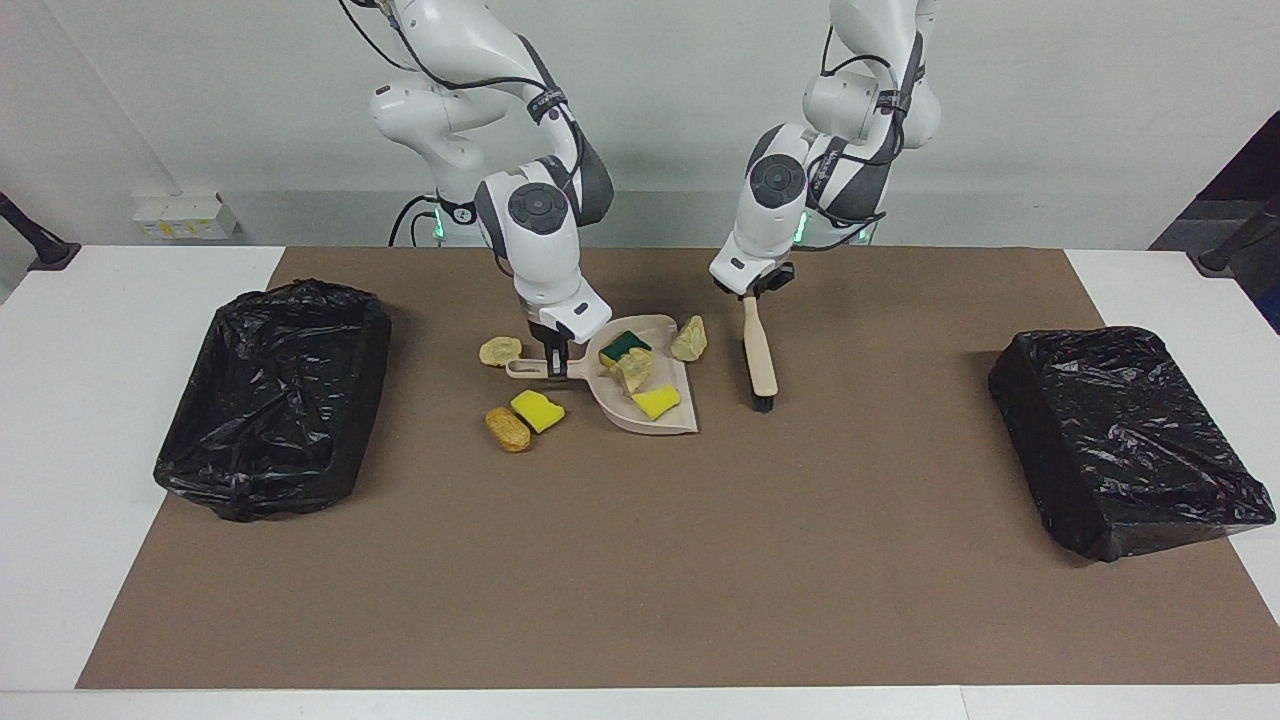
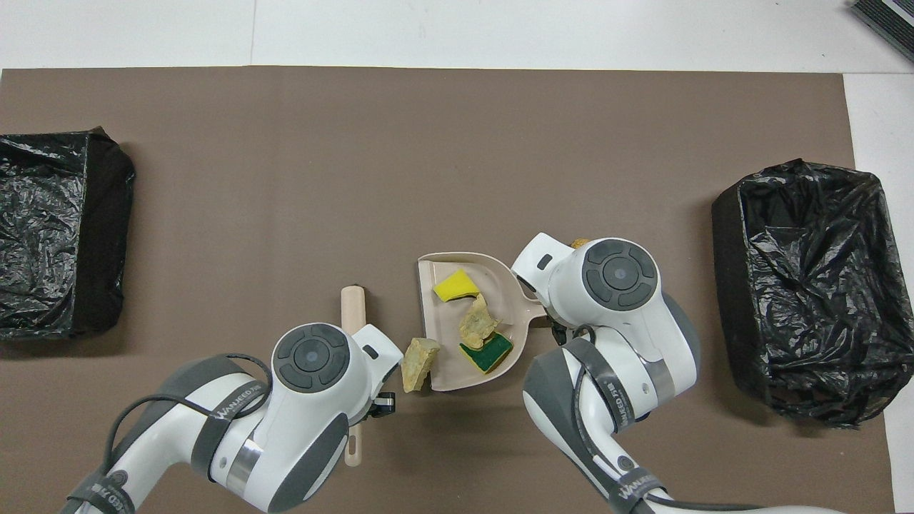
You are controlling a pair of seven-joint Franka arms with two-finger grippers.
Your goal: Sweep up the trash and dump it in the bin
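Observation:
My right gripper [image 1: 556,362] is shut on the handle of a beige dustpan [image 1: 672,420] that rests on the brown mat. In the pan lie a green-topped sponge [image 1: 625,347], a beige chunk [image 1: 632,369] and a yellow sponge piece [image 1: 656,402]. Another beige chunk [image 1: 688,340] lies on the mat just outside the pan's open edge. A beige chunk [image 1: 499,351], a yellow sponge [image 1: 537,410] and a brown lump [image 1: 508,429] lie beside the pan's handle. My left gripper [image 1: 752,292] is shut on the wooden brush [image 1: 759,355], bristles down, apart from the pan.
A black-lined bin [image 1: 200,440] stands at the right arm's end of the mat. A second one [image 1: 1040,400] is at the left arm's end. In the overhead view both wrists cover the grippers, with the dustpan [image 2: 428,285] between them.

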